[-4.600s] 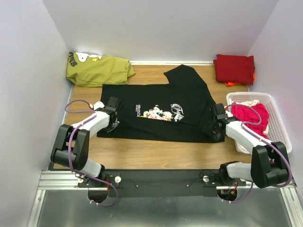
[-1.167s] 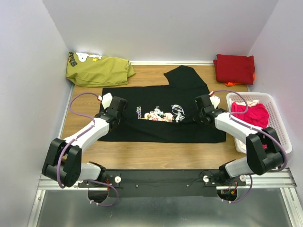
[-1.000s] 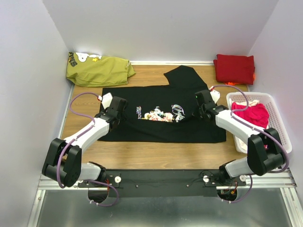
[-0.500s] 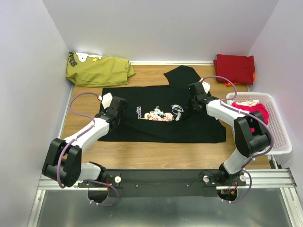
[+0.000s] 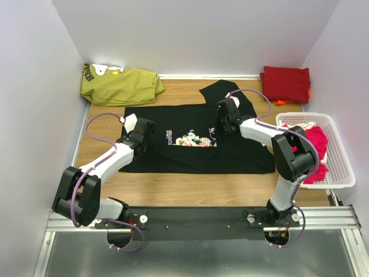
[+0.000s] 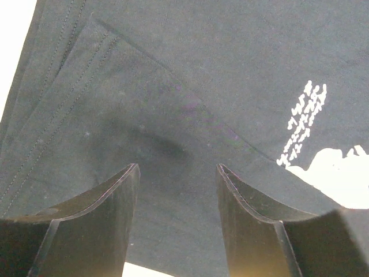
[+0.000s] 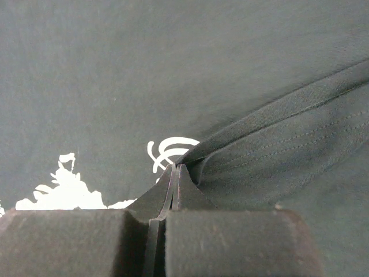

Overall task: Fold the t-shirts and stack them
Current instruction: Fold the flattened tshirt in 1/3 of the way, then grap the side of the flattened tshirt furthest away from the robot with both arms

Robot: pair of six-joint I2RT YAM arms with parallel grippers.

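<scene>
Black t-shirt (image 5: 196, 156) lies flat, print up, mid wooden table (image 5: 190, 187), with its near side folded inward. We see the right gripper (image 5: 223, 118) pressed together, pinching a fold of that cloth just beside the print. We see the left gripper (image 5: 140, 134) spread over the shirt's left edge, nothing between its fingers. The dark red t-shirt (image 5: 284, 83) sits folded far right, pink t-shirts (image 5: 314, 138) in the white basket (image 5: 340, 167), and an olive shirt (image 5: 121, 85) far left.

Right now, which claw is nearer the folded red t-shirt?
Right. The right claw pinches the black t-shirt mid-table, left of the red t-shirt; the left claw sits farther left, over its other side.
</scene>
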